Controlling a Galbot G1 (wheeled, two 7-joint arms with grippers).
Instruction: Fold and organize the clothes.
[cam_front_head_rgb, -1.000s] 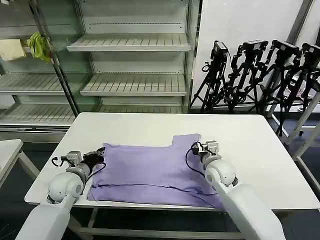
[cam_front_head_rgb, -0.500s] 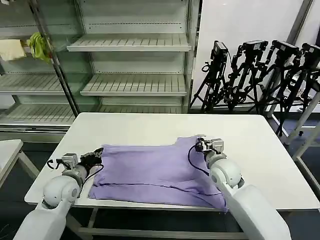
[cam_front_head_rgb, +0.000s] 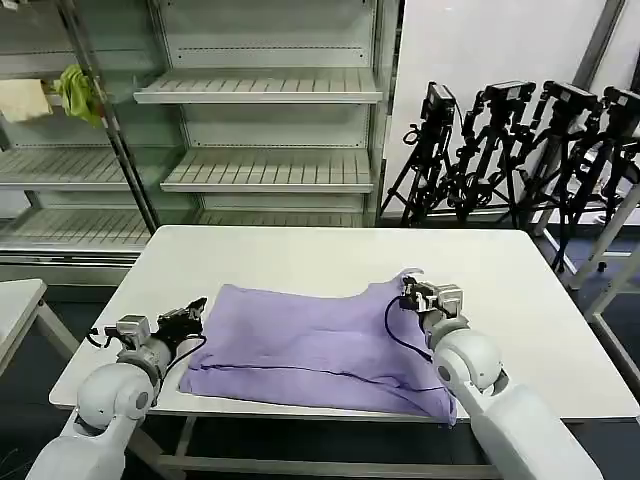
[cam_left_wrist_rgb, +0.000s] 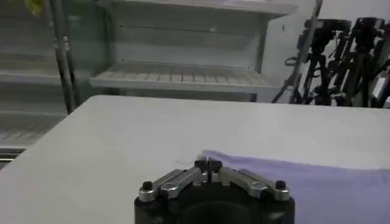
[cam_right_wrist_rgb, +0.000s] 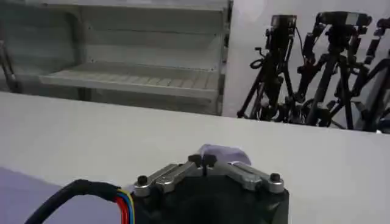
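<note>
While the right (cam_front_head_rgb: 410, 291) hand pinches the T-shirt (cam_front_head_rgb: 300, 345), the white table (cam_front_head_rgb: 300, 255) fronts bare shelves (cam_front_head_rgb: 262, 85).

Soft matt lavender cloth T-shirt (cam_front_head_rgb: 310, 345) on a smooth white table (cam_front_head_rgb: 300, 255); fingers (cam_left_wrist_rgb: 198, 165) bare metal.

T-shirt (cam_front_head_rgb: 310, 345) on table (cam_front_head_rgb: 500, 280) (shelves (cam_front_head_rgb: 270, 90) behind), tripods (cam_front_head_rgb: 520, 150) right.

both tools (cam_left_wrist_rgb: 207, 163) (cam_right_wrist_rgb: 205, 159) low (fingers pinched)
</note>
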